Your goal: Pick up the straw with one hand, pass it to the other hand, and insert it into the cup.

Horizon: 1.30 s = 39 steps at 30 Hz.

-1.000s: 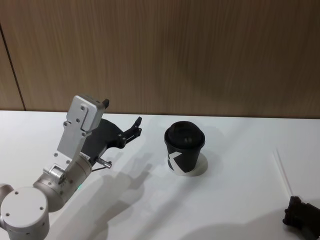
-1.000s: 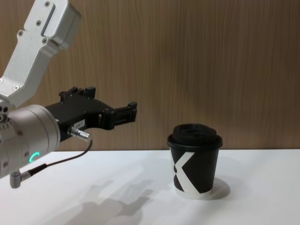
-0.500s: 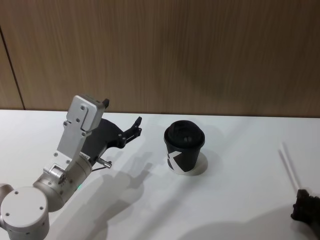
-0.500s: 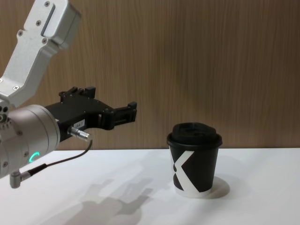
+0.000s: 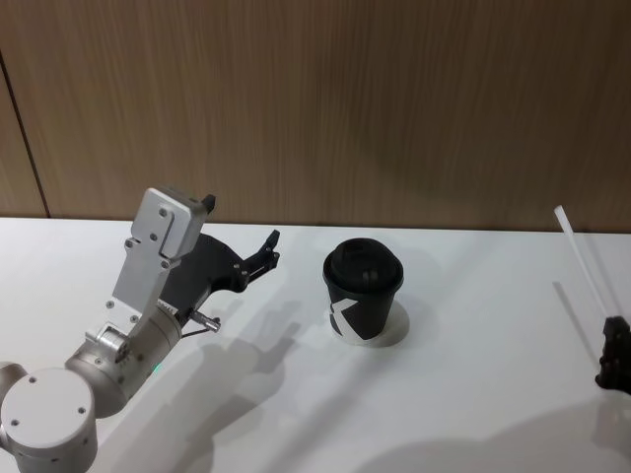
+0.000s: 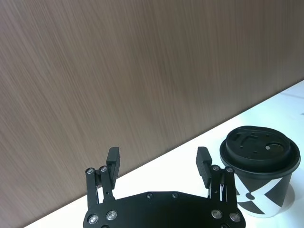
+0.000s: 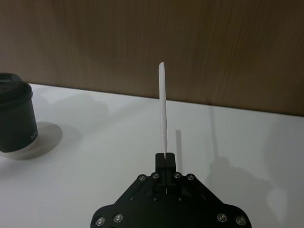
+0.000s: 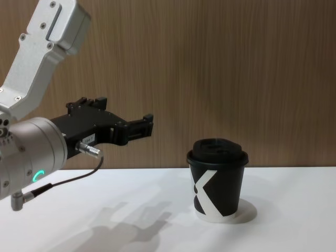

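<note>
- The right gripper (image 5: pixel 615 355), at the lower right edge of the head view, is clamped on the bottom end of the white straw (image 5: pixel 582 261).
- The straw rises from the fingertips, leaning slightly, above the white table (image 5: pixel 463 394).
- The left gripper (image 6: pixel 158 159), centre left in the head view, hangs above the table with its fingers spread wide, well apart from the straw.
- The black lidded paper cup (image 5: pixel 363 291) stands mid-frame between both grippers and bears a white angular K-like mark.
</note>
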Motion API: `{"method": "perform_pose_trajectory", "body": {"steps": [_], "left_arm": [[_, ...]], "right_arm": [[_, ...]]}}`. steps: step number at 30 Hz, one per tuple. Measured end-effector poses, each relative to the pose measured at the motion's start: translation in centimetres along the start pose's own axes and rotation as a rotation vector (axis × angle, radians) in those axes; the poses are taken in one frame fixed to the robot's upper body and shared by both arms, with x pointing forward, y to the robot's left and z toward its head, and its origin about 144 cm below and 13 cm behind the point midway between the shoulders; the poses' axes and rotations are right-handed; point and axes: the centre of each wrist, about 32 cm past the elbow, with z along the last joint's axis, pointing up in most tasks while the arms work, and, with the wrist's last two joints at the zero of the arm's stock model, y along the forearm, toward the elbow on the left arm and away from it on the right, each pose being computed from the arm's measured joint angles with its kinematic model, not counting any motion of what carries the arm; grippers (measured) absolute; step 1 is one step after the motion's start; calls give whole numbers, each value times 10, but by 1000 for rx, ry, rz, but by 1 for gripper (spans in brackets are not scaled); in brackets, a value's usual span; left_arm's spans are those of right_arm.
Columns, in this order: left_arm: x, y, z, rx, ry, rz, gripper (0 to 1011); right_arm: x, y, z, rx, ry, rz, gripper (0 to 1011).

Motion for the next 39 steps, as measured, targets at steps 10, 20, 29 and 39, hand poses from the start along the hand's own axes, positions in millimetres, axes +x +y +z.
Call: {"method": "perform_pose_trajectory", "body": {"steps": [10,20,29,39], "left_arm": [[0,0,0,0,0,0,1006],[0,0,0,0,0,0,1007],[0,0,0,0,0,0,1007],[0,0,0,0,0,0,1007]], "right_arm": [[12,10,18,93,-61,99,7],[20,26,35,180,-110,257,7],[21,38,45,231,-139,381,7],[17,54,55,281,-164,537,7]]}}
